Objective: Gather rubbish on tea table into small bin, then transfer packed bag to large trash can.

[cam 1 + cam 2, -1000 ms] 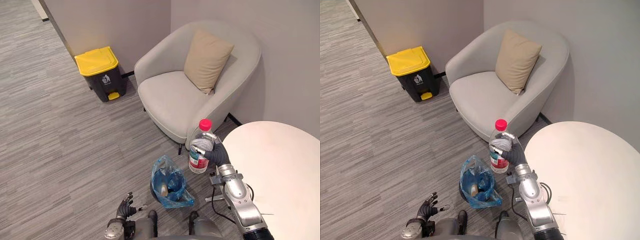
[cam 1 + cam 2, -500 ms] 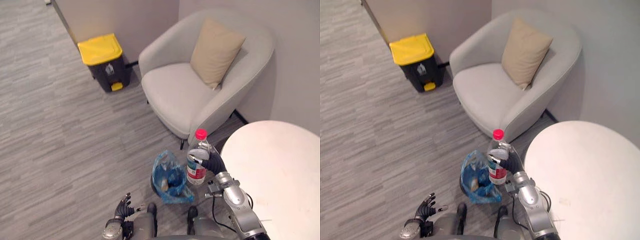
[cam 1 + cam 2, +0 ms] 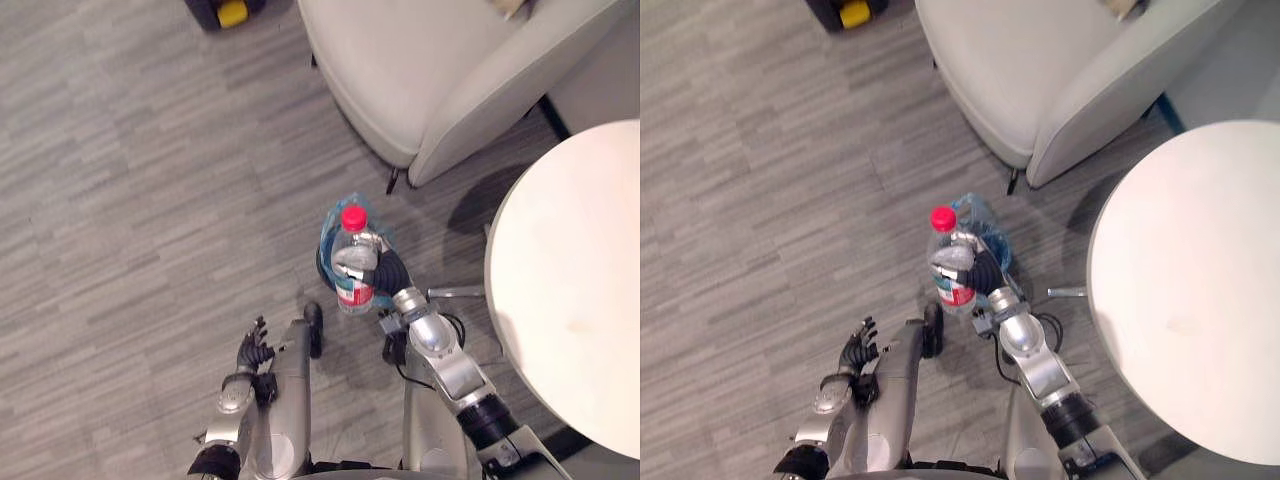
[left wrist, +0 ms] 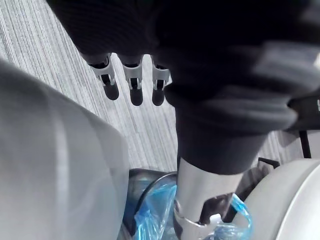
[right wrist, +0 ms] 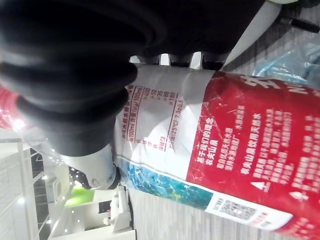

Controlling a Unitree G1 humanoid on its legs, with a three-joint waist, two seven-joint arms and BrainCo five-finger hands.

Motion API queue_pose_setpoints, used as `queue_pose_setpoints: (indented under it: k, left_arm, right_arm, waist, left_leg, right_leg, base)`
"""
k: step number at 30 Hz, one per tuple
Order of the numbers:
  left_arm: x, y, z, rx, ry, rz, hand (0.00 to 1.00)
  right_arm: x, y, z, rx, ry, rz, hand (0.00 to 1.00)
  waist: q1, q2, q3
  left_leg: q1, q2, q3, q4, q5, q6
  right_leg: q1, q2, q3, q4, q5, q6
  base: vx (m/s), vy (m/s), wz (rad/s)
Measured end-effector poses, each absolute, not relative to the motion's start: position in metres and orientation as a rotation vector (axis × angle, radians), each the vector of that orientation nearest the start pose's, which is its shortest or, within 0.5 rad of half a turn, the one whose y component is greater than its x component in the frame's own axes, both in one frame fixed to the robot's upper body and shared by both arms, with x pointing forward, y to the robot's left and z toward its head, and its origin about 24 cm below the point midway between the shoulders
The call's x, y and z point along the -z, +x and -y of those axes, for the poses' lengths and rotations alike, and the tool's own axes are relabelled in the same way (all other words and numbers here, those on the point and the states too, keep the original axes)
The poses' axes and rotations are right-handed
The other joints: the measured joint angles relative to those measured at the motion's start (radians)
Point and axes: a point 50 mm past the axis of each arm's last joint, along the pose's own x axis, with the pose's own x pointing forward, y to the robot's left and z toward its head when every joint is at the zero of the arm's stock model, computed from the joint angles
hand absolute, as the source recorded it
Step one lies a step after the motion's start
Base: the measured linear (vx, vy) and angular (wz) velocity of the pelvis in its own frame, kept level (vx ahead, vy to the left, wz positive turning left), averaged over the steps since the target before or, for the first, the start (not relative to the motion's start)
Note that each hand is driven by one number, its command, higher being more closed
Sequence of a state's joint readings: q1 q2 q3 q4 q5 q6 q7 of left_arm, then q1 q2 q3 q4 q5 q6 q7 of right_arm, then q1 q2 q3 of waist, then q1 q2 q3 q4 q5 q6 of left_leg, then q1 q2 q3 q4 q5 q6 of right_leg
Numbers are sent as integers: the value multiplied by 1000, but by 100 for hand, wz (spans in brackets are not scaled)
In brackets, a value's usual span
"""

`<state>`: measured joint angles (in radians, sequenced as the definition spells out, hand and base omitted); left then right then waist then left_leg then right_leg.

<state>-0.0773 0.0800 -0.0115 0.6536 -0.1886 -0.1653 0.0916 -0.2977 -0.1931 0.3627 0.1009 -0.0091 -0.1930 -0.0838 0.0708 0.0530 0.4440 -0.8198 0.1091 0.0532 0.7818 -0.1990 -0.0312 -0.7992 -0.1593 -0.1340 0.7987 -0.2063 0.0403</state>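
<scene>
Right robot hand (image 3: 386, 274) clamped round bottle (image 3: 349, 262), upright over small bin (image 3: 327, 226). Left robot hand (image 3: 252, 352) slack. Risk: released off-centre, tall bottle could catch rim, tip onto floor (image 3: 150, 200).

Right robot hand (image 3: 383, 271) grips, arm extended forward; left robot hand (image 3: 254, 352) hangs relaxed.

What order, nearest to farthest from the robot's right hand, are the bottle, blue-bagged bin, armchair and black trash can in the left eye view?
1. The bottle: gripped in the right hand itself.
2. The blue-bagged bin: on the floor just beyond the hand.
3. The armchair: farther ahead.
4. The black trash can: farthest, at the view's top edge, left of the armchair.
</scene>
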Motion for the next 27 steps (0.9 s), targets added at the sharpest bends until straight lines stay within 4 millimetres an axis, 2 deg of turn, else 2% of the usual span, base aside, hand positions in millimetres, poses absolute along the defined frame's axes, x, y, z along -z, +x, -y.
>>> queue_pose_setpoints:
  k: [3,5,6,10,14,18,27]
  left_arm:
    - [49,253,-181,-190,-108,-325,0]
    - [40,262,-182,-205,-127,-285,0]
    - [29,270,-181,-202,-133,-237,0]
    - [12,282,-180,-196,-156,-164,0]
    - [2,285,-182,-208,-189,-104,0]
    - [-3,286,-184,-213,-195,-77,0]
    - [-13,292,-184,-210,-204,-38,0]
  right_arm:
    - [-127,303,77,-325,-236,444,100]
    - [-136,311,77,-316,-250,465,100]
    - [-143,317,80,-294,-266,483,100]
    - [-154,331,89,-237,-293,488,100]
    - [-167,343,95,-192,-329,506,100]
    - [-177,354,105,-132,-351,502,100]
    - [-181,366,120,-65,-373,477,100]
  waist:
    - [6,-12,35]
    - [9,-14,55]
    - [22,-13,70]
    - [28,-16,86]
    - [29,-17,86]
    - [30,-17,87]
    - [32,-17,87]
  left_leg:
    - [-127,17,5,54,2,-2]
    - [-165,18,4,70,4,-4]
    - [-206,19,3,86,4,-4]
    - [-293,17,-6,125,11,-5]
    - [-361,16,-22,155,11,-3]
    - [-388,16,-26,162,12,-5]
    - [-432,12,-37,163,15,-9]
  right_leg:
    - [-126,-2,0,61,-4,-6]
    - [-167,-4,2,83,-6,-11]
    - [-209,-8,1,106,-9,-14]
    - [-298,-19,-3,165,-32,-25]
    - [-364,-21,-9,209,-48,-36]
    - [-395,-25,-11,229,-65,-30]
    - [-431,-32,-26,235,-67,-31]
  base:
    - [-96,-53,4]
    - [-67,-54,2]
    - [-38,-48,3]
    - [12,-58,10]
    - [43,-62,7]
    - [8,-36,4]
    - [1,0,3]
